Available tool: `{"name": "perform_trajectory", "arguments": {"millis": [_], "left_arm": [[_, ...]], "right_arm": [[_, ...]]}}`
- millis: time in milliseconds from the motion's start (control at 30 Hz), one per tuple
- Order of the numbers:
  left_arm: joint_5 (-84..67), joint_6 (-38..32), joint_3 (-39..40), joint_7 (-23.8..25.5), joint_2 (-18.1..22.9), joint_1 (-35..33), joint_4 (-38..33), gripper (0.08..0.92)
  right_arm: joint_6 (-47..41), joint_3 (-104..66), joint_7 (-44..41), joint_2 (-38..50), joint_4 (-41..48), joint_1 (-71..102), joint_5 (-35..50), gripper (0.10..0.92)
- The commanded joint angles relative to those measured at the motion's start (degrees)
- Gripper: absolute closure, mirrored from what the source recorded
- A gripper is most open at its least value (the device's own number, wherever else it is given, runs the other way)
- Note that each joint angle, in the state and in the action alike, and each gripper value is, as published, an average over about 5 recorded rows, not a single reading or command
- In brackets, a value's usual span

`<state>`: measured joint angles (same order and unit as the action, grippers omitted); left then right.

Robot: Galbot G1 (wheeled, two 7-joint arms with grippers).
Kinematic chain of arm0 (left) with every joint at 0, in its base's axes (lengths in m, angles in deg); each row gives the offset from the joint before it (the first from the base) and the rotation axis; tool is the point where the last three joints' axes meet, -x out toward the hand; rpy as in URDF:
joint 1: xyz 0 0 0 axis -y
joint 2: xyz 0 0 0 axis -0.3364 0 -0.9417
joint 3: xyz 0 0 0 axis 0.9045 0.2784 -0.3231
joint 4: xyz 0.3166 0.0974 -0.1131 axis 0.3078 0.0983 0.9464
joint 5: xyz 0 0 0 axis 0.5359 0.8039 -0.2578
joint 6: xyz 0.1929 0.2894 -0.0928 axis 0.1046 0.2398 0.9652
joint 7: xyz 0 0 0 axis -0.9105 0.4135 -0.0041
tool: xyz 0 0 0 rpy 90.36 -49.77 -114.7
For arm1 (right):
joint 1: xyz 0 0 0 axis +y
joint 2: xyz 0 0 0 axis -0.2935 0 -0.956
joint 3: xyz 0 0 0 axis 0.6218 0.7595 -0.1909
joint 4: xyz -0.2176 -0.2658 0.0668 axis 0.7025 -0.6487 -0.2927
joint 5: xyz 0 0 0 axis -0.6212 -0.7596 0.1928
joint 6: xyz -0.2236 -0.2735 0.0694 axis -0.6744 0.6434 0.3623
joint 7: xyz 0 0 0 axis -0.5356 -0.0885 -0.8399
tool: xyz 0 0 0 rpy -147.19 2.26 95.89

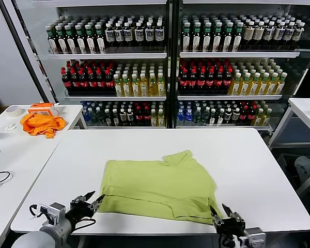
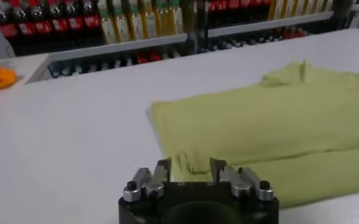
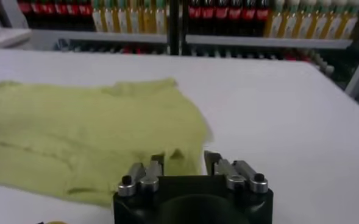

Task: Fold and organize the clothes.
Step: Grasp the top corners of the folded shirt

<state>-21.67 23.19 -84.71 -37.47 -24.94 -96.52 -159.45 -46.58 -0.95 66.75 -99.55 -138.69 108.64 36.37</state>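
Observation:
The lime-green T-shirt point(image 1: 157, 187) lies partly folded on the white table point(image 1: 248, 165), plain side up, its near edge doubled over. My left gripper point(image 1: 91, 201) is open at the shirt's near left corner, which sits between its fingers in the left wrist view point(image 2: 190, 167). My right gripper point(image 1: 223, 213) is open at the shirt's near right corner; the right wrist view shows that hem point(image 3: 94, 140) between its fingers point(image 3: 156, 163). I cannot tell whether either gripper touches the cloth.
A bright orange cloth point(image 1: 40, 124) and a tape roll point(image 1: 13, 110) lie on a side table at the far left. Shelves of bottles point(image 1: 165, 67) stand behind. Another table point(image 1: 307, 111) stands at the right.

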Motion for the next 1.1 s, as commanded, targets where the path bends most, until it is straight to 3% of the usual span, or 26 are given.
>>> {"name": "perform_trajectory", "arguments": {"millis": [33,200,333,633,867,1100], "left_arm": [[-1.8,-1.5,0.7,0.2,-0.5,6.2,3.5,0.4],[-1.7,-4.2,8.3,0.8,0.0,18.3,15.3,0.262],[-1.9,-5.3,12.8,1.0,1.0,25.2,22.8,0.188],[-1.5,-7.6,19.3,2.6,2.5,35.7,35.4,0.177],[-0.9,-9.8,23.7,4.3,3.5,43.6,44.4,0.177],[-0.5,-9.8,24.8,6.1,4.0,44.8,46.4,0.177]], "right_arm": [[-0.3,3.7,0.3,0.3,10.1,-21.0,3.8,0.331],[-0.2,11.5,-1.4,-2.6,24.7,-35.1,3.7,0.219],[0.5,15.9,-2.5,-5.7,34.8,-44.1,2.5,0.204],[3.7,20.1,-4.0,-12.2,51.6,-53.3,1.2,0.203],[4.6,20.4,-4.1,-15.6,58.3,-55.9,-0.5,0.203],[5.7,20.3,-4.9,-18.3,63.5,-57.4,-1.5,0.203]]}}
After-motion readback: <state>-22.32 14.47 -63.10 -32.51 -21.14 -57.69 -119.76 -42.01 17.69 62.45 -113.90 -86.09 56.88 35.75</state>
